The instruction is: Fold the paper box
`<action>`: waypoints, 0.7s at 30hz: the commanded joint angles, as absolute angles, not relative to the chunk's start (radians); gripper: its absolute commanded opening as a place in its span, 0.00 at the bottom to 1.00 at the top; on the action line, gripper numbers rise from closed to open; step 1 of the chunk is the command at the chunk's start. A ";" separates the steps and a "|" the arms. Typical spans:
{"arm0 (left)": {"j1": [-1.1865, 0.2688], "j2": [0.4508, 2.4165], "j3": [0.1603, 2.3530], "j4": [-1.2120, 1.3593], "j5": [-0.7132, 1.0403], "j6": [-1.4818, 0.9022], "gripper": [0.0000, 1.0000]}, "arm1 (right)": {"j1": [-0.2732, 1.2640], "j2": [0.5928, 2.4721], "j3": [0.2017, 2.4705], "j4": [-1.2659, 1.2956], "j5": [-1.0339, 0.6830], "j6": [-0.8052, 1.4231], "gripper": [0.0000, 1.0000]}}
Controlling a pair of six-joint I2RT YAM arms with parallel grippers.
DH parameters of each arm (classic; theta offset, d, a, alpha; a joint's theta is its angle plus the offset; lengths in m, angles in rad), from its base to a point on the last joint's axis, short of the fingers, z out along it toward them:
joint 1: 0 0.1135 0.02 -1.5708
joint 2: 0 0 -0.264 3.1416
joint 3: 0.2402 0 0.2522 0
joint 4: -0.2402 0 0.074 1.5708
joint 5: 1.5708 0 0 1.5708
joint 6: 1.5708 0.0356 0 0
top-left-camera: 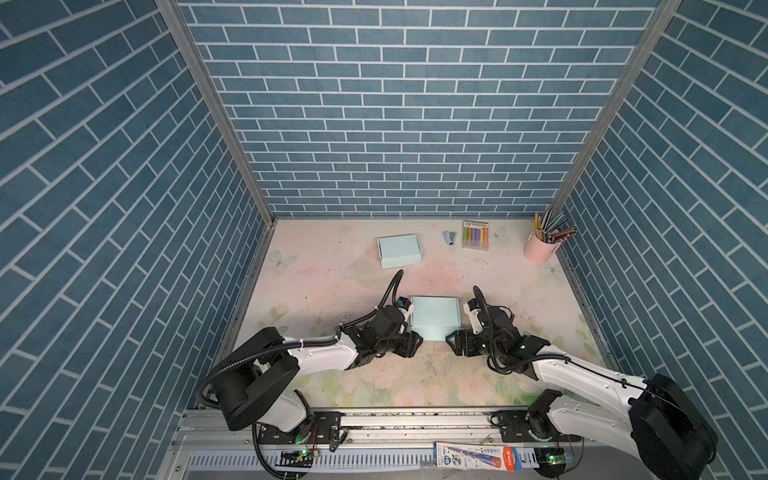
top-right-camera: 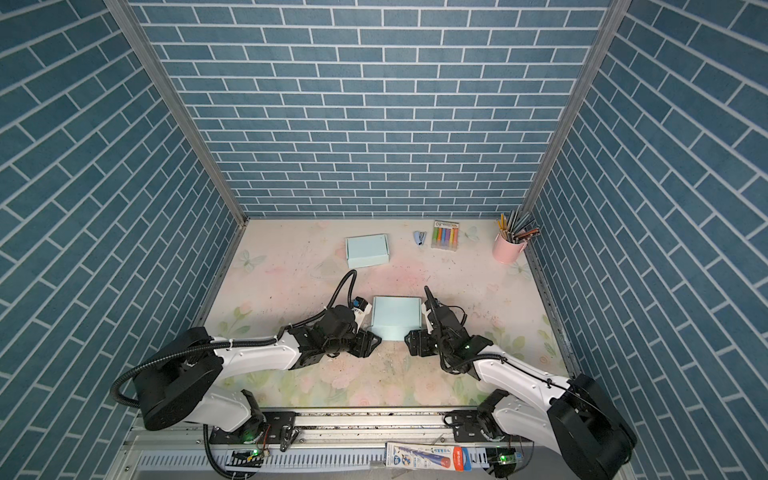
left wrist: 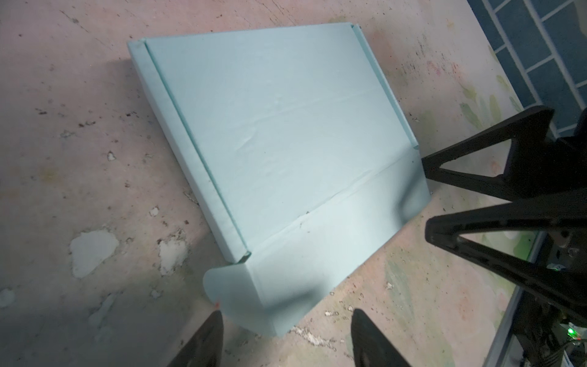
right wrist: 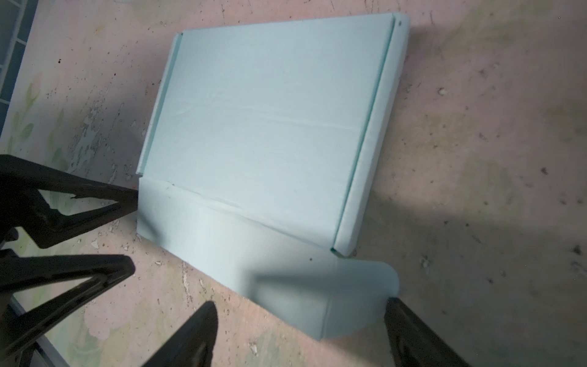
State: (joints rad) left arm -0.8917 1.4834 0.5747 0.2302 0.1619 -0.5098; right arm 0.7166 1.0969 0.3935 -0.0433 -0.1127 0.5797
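2 grippers flank the paper box: left gripper and right gripper both spread wide, gripping nothing, straddling its flap corners.

Both arms wear white shells, black joints, ribbed black cables, triangular black gripper fingers

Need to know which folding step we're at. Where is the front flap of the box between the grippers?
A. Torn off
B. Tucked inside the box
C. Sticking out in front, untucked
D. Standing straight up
C: both wrist views show the front flap sticking out from the closed paper box, its rounded ear untucked.
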 commanded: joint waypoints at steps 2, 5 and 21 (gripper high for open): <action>-0.900 1.513 0.592 0.288 0.191 -0.527 0.65 | 0.734 1.118 0.405 -0.006 -0.116 0.608 0.83; -0.914 1.525 0.608 0.300 0.198 -0.528 0.65 | 0.749 1.130 0.419 0.003 -0.118 0.610 0.82; -0.917 1.562 0.605 0.315 0.176 -0.551 0.61 | 0.787 1.152 0.439 -0.040 -0.023 0.603 0.80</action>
